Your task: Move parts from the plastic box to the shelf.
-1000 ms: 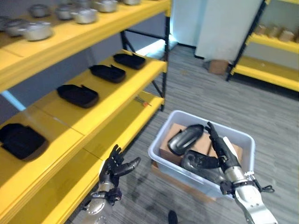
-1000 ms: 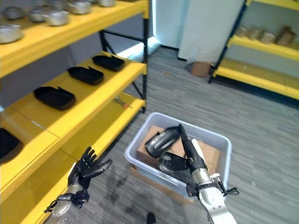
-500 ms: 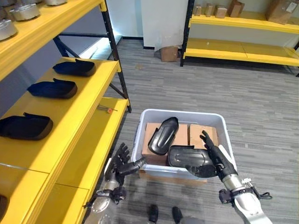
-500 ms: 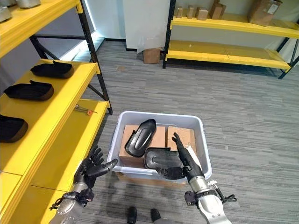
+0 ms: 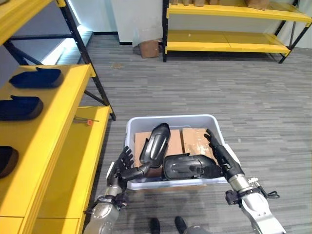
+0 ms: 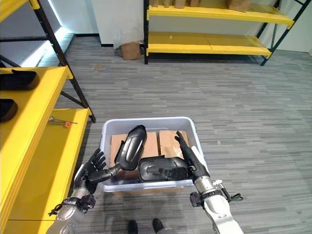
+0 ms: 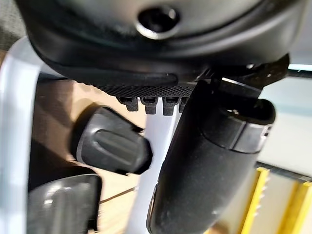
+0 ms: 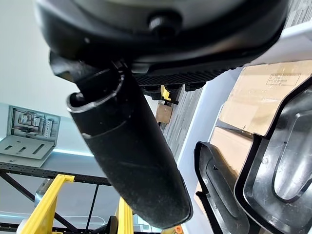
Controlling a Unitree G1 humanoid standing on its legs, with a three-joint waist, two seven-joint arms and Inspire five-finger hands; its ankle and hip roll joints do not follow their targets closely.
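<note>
A pale grey plastic box (image 5: 173,119) stands on the floor just in front of me. Two dark moulded parts are inside it on cardboard: one lies pointing away from me, the other lies flat (image 5: 187,166) near the front wall. My left hand (image 5: 122,168) is open with spread fingers at the box's front left corner, outside the wall, its thumb pointing at the left part (image 7: 112,144). My right hand (image 5: 220,157) is open, fingers straight, over the box's right side beside the right part (image 8: 282,165). The yellow shelf (image 5: 53,141) runs along the left.
Similar dark parts (image 5: 36,78) lie in a row on the shelf's upper level. A small orange-handled tool (image 5: 87,121) lies on its lower level. Another yellow shelf (image 5: 229,44) stands across the grey floor, with a cardboard box (image 5: 148,48) beside it.
The camera has swung right, so the box now sits in the middle. My left hand has come up to the box's left wall. The right hand stays by the right part.
</note>
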